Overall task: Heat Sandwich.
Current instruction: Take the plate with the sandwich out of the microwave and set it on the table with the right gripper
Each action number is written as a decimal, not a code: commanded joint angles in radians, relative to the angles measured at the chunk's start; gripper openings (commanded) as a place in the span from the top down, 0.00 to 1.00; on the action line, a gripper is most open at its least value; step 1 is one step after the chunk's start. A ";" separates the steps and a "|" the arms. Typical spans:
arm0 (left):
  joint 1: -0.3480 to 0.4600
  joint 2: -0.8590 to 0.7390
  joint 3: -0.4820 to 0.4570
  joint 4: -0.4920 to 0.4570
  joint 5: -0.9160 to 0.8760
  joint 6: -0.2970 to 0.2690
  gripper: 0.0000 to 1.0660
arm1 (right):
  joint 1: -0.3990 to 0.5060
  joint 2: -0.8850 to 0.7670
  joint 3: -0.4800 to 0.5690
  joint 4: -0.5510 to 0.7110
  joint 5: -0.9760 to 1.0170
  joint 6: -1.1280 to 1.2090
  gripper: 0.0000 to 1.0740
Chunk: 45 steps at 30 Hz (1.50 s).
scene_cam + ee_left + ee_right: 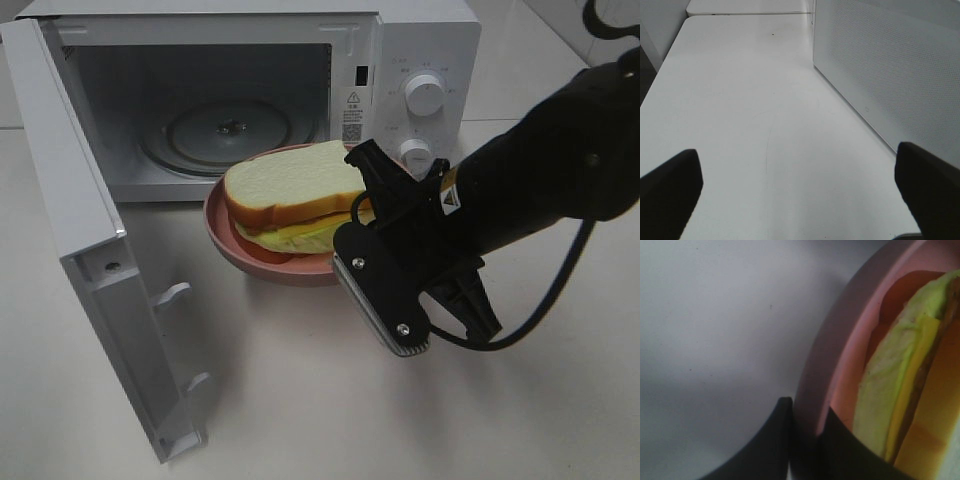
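right gripper (807, 422) clamped on pink plate (222, 232) rim | sandwich (290, 185) aboard, before open microwave (425, 40) | left gripper (797, 172) spread wide, empty, over table (740, 100)

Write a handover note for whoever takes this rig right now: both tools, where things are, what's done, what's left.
Right tool: shut on the rim of the pink plate.
Left tool: open, empty, over bare table beside the microwave.
Sandwich: on the plate, just in front of the microwave opening. Can't tell whether the plate is off the table.
Done: door open, plate gripped.
Left: set the plate on the glass turntable, release, shut the door, start heating.
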 commanded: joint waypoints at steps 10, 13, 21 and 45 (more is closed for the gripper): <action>-0.001 -0.025 0.003 0.002 -0.002 -0.002 0.05 | 0.001 -0.189 0.147 -0.002 -0.051 0.030 0.99; -0.001 -0.025 0.003 0.002 -0.002 -0.002 0.05 | 0.001 -0.227 0.182 -0.003 -0.051 0.057 0.99; -0.001 -0.025 0.003 0.002 -0.002 -0.002 0.05 | 0.001 -0.336 0.247 -0.005 -0.020 0.077 0.97; -0.001 -0.025 0.003 0.002 -0.002 -0.002 0.05 | 0.001 -0.446 0.296 -0.291 0.064 0.455 0.96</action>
